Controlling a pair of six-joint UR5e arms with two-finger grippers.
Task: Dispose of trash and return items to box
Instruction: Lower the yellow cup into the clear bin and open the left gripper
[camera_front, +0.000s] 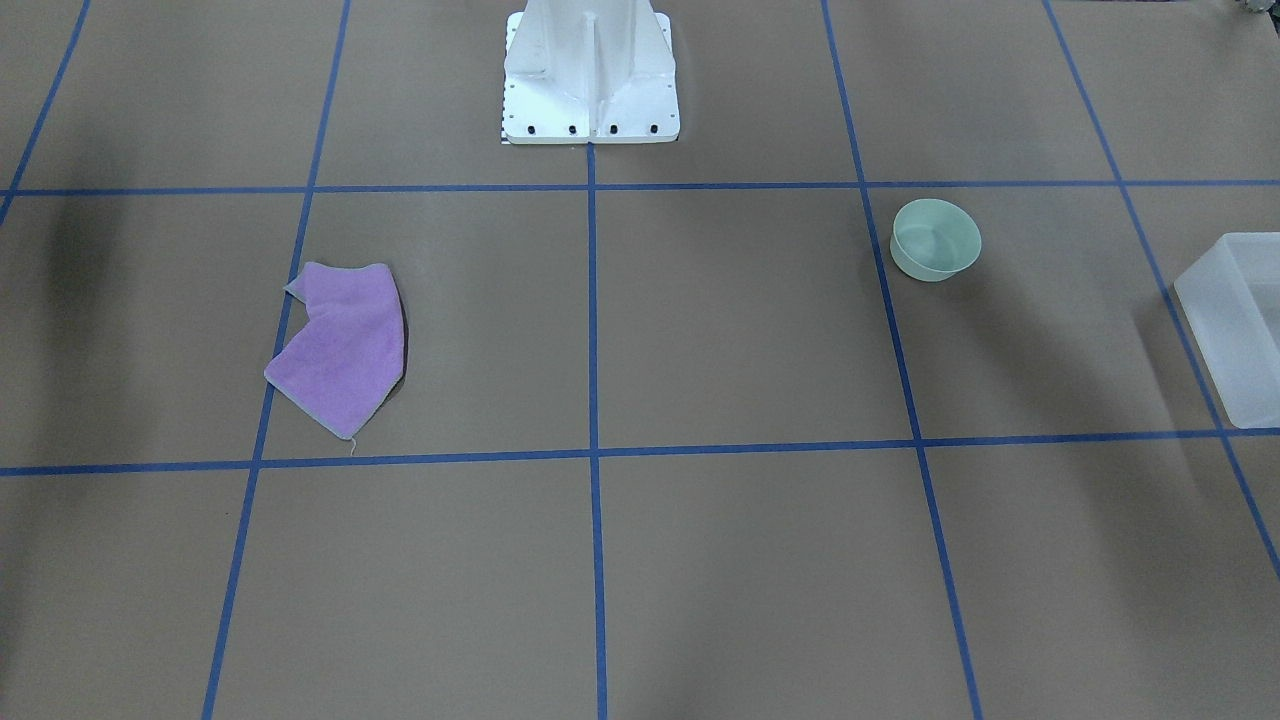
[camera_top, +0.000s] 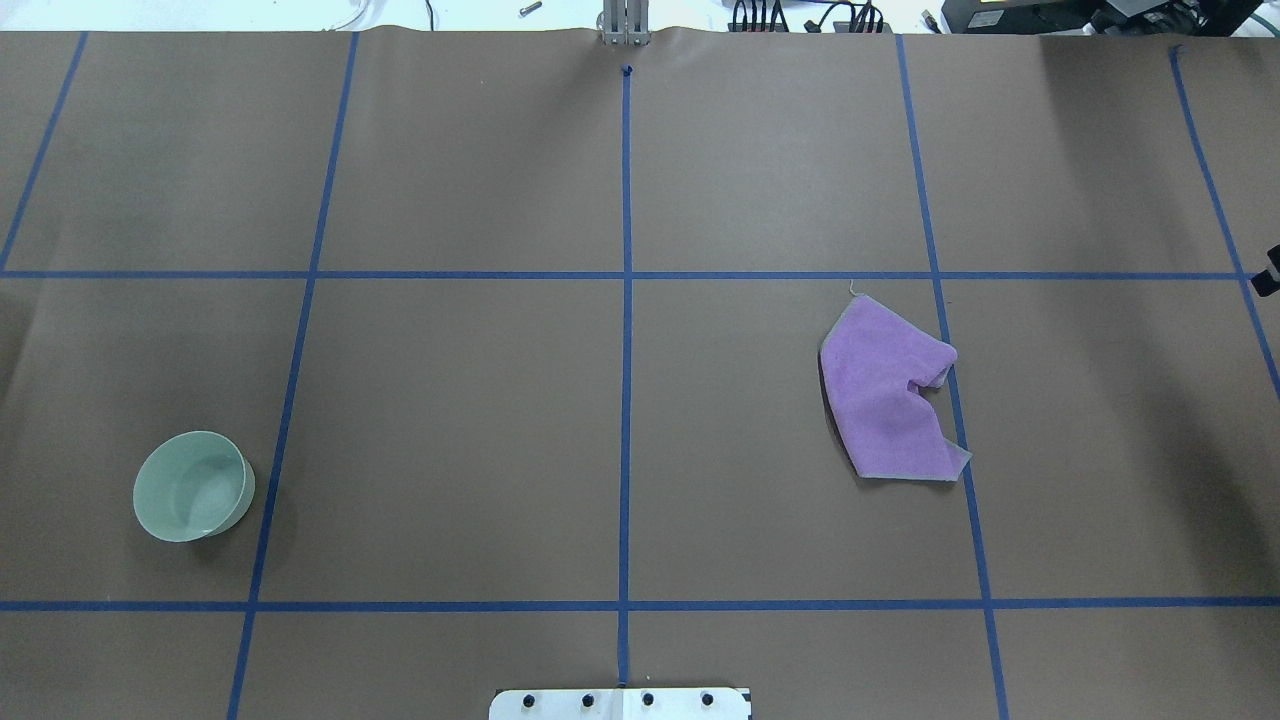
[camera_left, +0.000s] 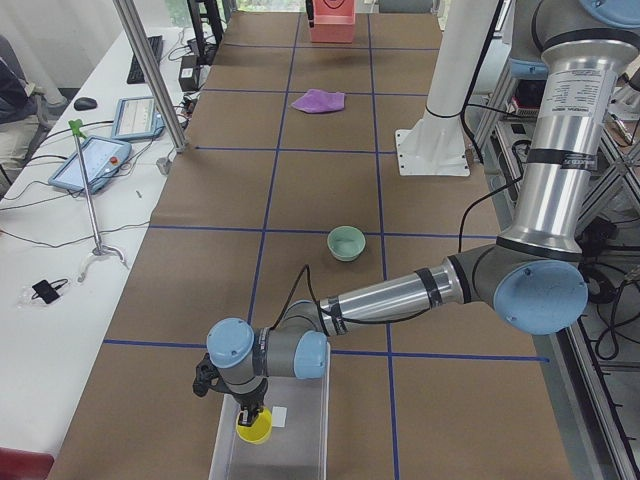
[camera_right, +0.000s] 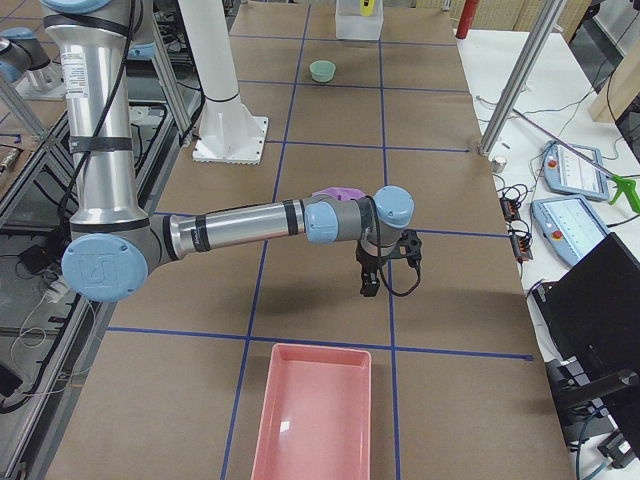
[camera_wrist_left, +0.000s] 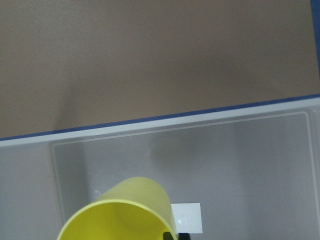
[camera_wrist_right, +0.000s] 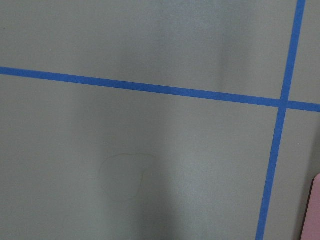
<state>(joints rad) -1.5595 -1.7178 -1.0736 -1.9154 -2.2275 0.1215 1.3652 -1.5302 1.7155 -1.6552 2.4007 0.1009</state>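
The pale mint-green bowl (camera_front: 935, 240) stands upright and empty on the brown table; it also shows in the overhead view (camera_top: 192, 487). The frosted-white box (camera_front: 1235, 320) sits at the table's end on my left side. In the exterior left view my left gripper (camera_left: 252, 415) hangs over the box (camera_left: 300, 440) with the yellow cup (camera_left: 254, 430) in it. The left wrist view shows the cup (camera_wrist_left: 120, 210) tilted above the box floor (camera_wrist_left: 225, 160), a black fingertip (camera_wrist_left: 172, 235) at its rim. My right gripper (camera_right: 368, 285) hovers over bare table; I cannot tell if it is open.
A purple cloth (camera_front: 340, 345) lies crumpled on my right half of the table (camera_top: 890, 395). A pink tray (camera_right: 315, 420) stands empty at the table's right end. The white robot base (camera_front: 590, 70) is at the middle of the near edge.
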